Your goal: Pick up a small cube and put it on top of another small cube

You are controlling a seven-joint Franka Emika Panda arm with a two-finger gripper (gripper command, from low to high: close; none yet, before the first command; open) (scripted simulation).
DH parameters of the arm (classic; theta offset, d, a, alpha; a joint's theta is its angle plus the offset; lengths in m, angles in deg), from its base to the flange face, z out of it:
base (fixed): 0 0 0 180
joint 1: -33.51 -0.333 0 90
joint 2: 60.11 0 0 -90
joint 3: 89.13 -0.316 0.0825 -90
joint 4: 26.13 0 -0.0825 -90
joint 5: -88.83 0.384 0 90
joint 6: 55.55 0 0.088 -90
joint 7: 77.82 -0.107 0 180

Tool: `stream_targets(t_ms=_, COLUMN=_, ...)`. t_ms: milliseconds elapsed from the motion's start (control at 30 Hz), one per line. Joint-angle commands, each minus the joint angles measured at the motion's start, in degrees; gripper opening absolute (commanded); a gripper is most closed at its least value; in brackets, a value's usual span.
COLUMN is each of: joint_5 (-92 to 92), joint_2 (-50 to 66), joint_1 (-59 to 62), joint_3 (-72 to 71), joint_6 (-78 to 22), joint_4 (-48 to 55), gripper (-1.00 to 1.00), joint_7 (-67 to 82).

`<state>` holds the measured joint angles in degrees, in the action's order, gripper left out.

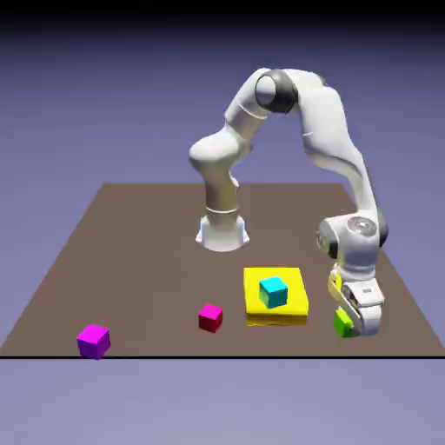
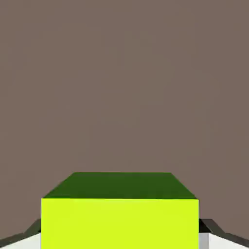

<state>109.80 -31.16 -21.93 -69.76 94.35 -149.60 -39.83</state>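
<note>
At the counter's (image 1: 130,261) near right corner, we see the pincer (image 1: 355,323) lowered over the green cube (image 1: 343,324), its fingers flanking the block — in the hand view the cube (image 2: 119,221) fills the space between them, though we cannot tell whether they press it or stand just off. The cube appears to rest on the counter. Just beside it sits a cyan cube (image 1: 273,291) on a flat yellow block (image 1: 293,304) — a likely landing spot. A red cube (image 1: 210,317) and a magenta cube (image 1: 93,340) lie along the near edge.

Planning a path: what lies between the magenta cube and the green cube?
In the exterior view, between magenta cube and green cube: red cube, then yellow block carrying cyan cube.
</note>
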Motion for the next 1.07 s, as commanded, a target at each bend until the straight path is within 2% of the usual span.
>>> stream_targets(t_ms=0, joint_5=-1.11, joint_2=-2.08, joint_1=-0.89, joint_3=1.17, joint_6=-1.46, joint_4=-0.56, gripper=-1.0, joint_7=-0.8)
stream_targets(t_ms=667, joint_5=18.27, joint_2=8.31, joint_1=38.66, joint_3=31.81, joint_6=-19.17, joint_4=12.26, gripper=-1.0, joint_7=-31.86)
stream_targets(t_ms=833, joint_5=24.72, joint_2=15.32, joint_1=43.42, joint_3=25.25, joint_6=-13.83, joint_4=13.55, gripper=-1.0, joint_7=-28.24)
stream_targets(t_ms=867, joint_5=24.72, joint_2=15.32, joint_1=43.42, joint_3=25.25, joint_6=-13.83, joint_4=13.55, gripper=1.0, joint_7=-28.24)
stream_targets(t_ms=1033, joint_5=18.27, joint_2=8.31, joint_1=38.66, joint_3=31.81, joint_6=-19.17, joint_4=12.26, gripper=1.0, joint_7=-31.86)
